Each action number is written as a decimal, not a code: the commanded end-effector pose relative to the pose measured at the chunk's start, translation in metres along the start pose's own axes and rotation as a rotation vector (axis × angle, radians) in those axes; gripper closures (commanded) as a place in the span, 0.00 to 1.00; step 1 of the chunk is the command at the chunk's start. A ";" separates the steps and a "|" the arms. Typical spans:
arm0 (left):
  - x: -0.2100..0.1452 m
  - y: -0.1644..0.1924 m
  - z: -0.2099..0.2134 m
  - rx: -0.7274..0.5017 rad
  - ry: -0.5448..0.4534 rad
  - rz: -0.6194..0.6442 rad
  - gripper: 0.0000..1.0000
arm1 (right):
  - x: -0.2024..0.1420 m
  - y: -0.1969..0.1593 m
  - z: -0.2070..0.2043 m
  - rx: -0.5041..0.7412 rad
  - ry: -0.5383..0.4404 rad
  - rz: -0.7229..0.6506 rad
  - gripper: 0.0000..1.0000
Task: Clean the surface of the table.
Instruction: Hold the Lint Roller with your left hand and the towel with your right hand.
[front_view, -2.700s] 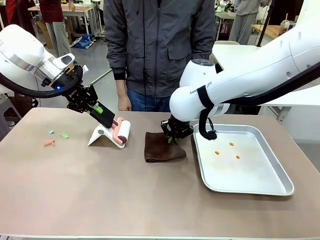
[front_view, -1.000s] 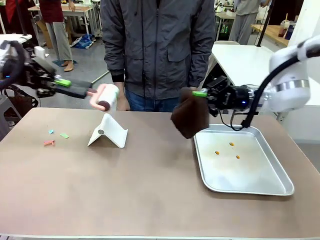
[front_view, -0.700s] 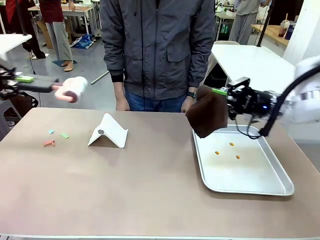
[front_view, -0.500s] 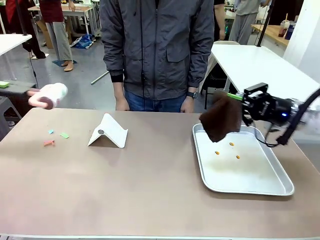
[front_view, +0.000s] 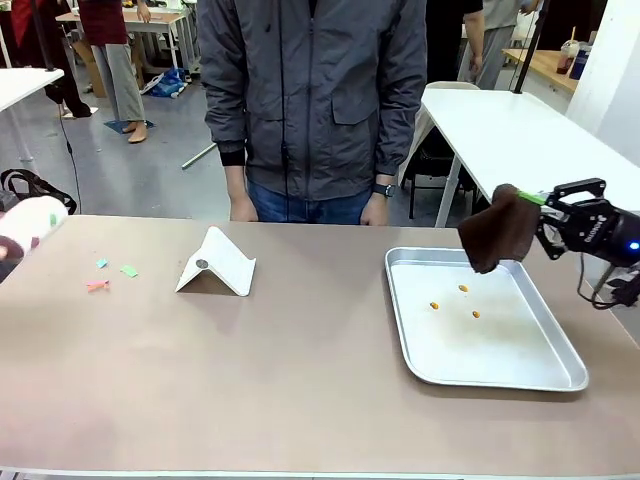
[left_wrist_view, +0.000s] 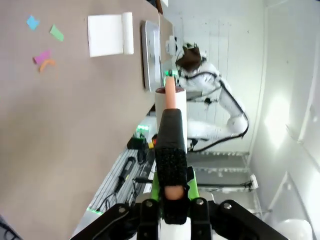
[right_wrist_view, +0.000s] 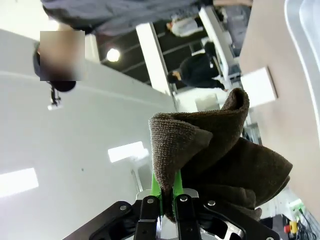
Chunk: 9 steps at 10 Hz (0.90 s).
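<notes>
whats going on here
Two robot arms are cleaning the table. The left end effector grips a lint roller by the table's left edge; the right end effector holds a cloth in the air over the tray's far corner. Paper scraps lie on the table, orange bits in the tray. A person stands opposite.

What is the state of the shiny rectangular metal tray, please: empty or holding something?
Not empty: the shiny rectangular metal tray holds three small orange bits, lying apart on its floor.
</notes>
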<state>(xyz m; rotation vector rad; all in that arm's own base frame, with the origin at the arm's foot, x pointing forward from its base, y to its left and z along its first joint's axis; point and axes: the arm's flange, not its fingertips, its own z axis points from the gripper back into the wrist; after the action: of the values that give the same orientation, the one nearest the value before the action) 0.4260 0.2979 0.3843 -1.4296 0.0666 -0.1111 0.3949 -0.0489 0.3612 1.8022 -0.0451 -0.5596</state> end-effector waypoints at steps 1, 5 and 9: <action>-0.015 -0.001 0.059 -0.047 0.156 -0.051 1.00 | -0.022 -0.001 0.016 0.029 -0.110 -0.004 1.00; -0.001 0.018 -0.005 -0.010 0.060 -0.027 1.00 | 0.004 0.003 0.015 0.005 -0.050 0.006 1.00; -0.001 0.018 -0.005 -0.010 0.060 -0.027 1.00 | 0.004 0.003 0.015 0.005 -0.050 0.006 1.00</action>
<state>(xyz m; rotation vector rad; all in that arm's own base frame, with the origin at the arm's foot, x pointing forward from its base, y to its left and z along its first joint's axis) 0.4279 0.2977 0.3619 -1.4252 0.1059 -0.1932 0.3949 -0.0651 0.3563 1.7837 -0.0910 -0.6156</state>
